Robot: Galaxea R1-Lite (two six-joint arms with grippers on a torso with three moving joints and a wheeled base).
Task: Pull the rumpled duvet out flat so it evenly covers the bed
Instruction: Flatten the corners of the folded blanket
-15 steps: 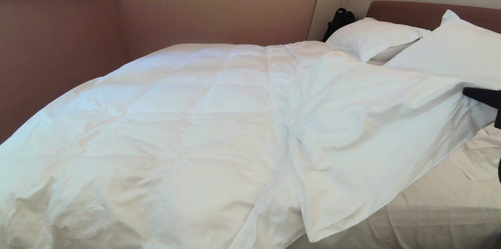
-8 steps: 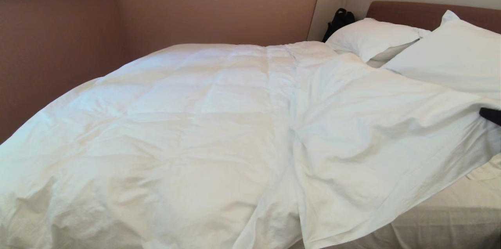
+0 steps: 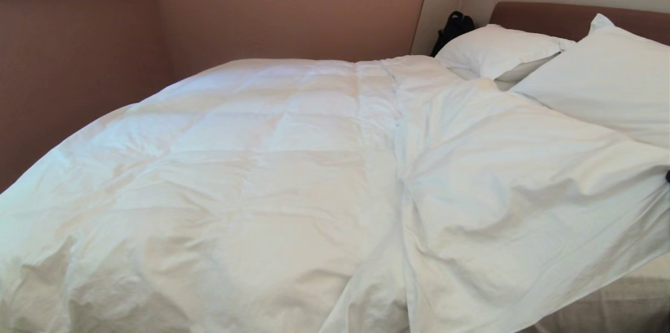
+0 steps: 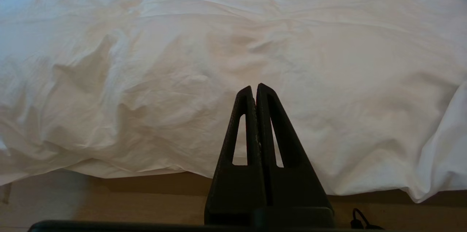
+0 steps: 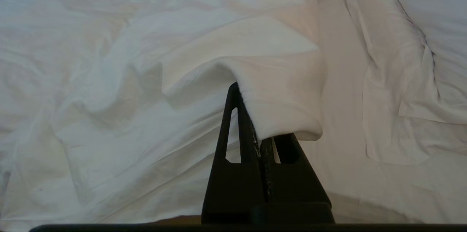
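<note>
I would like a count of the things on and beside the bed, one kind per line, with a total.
Duvet: 1
Pillows: 2, far and near
Black bag by the headboard: 1
Grippers: 2, the left gripper shut on nothing, the right gripper shut on the duvet
Total: 6

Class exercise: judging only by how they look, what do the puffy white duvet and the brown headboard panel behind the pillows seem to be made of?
Puffy white duvet: probably matte woven cotton over a soft filling; it creases finely and shows quilted squares.
Brown headboard panel: smooth, matte, evenly coloured, perhaps padded fabric or leatherette; the view leaves it open.
</note>
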